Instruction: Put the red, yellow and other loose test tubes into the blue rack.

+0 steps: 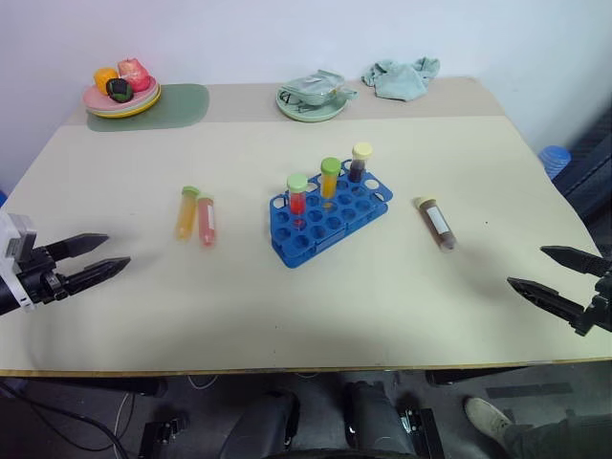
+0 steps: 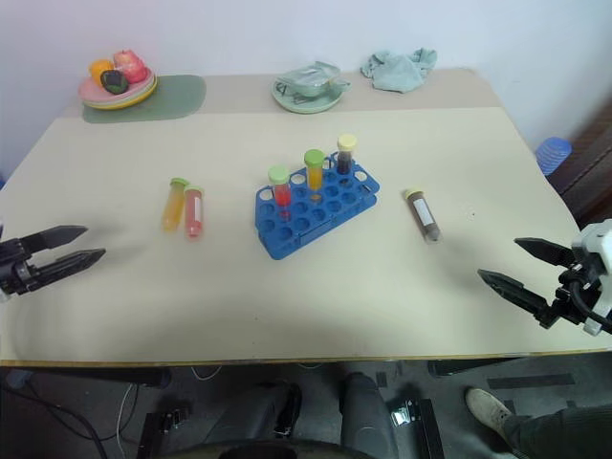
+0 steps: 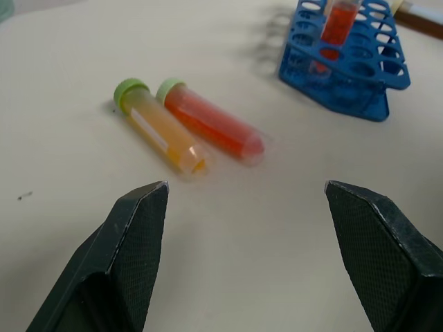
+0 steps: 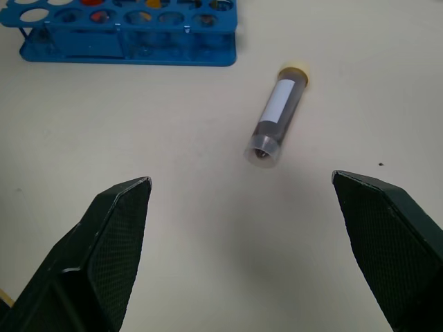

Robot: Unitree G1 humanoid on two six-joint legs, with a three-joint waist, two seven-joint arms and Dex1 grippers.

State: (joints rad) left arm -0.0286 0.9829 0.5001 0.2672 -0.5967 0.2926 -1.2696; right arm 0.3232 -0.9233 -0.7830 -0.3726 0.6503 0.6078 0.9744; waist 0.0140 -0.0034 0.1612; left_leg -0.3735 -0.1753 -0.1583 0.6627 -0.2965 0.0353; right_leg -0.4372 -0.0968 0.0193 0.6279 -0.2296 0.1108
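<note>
The yellow tube (image 1: 186,211) and the pink tube (image 1: 207,219) lie side by side, touching, on the table (image 1: 287,296) left of the rack (image 1: 330,220), caps toward the far edge, long axes running roughly away from the robot; the brown tube (image 1: 437,222) lies alone right of the rack, cap also at the far end, tilted slightly. The pair sits ahead and to the right of the left gripper (image 1: 91,260), whose fingers are spread and empty near the table's left edge; the brown tube lies ahead and to the left of the right gripper (image 1: 557,280), likewise spread wide and empty. So each arm is nearer its own side's tubes, and I judge a grasp across the short axis is needed. The tubes are smooth clear plastic cylinders with ribbed caps, likely to roll; the brown one has a white label. The rack is rigid blue plastic with round holes, three tubes already upright in it
</note>
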